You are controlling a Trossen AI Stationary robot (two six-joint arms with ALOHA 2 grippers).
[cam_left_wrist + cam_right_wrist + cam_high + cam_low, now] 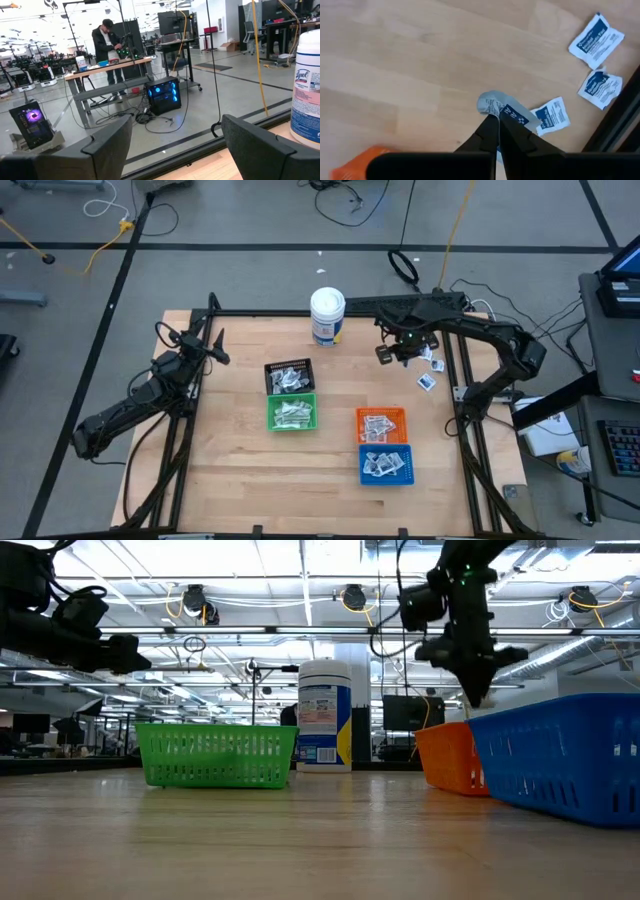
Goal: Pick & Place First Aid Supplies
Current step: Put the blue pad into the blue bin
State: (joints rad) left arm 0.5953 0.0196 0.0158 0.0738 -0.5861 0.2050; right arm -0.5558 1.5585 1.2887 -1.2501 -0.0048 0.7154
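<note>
My right gripper (400,352) hangs above the table's far right part, pointing down, shut on one small grey-white packet with blue print (506,109). Three more white packets with blue print (596,33) (600,87) (551,115) lie flat on the wood below it, beside the black frame rail. Packets also fill the black (288,375), green (292,412), orange (381,424) and blue (385,463) baskets. My left gripper (175,150) waits open at the table's far left, pointing level, with nothing between its fingers. My right gripper pinches the packet by one end (495,113) between its two fingertips, coming from above and pointing down. The rest of the packet sticks out past the fingertips, slightly curled. It is lifted clear of the table.
A white canister with a blue-yellow label (327,315) stands at the far edge between the arms. The black frame rail (455,380) runs along the table's right side, next to the loose packets. Bare wood lies in front of the baskets toward the near edge.
</note>
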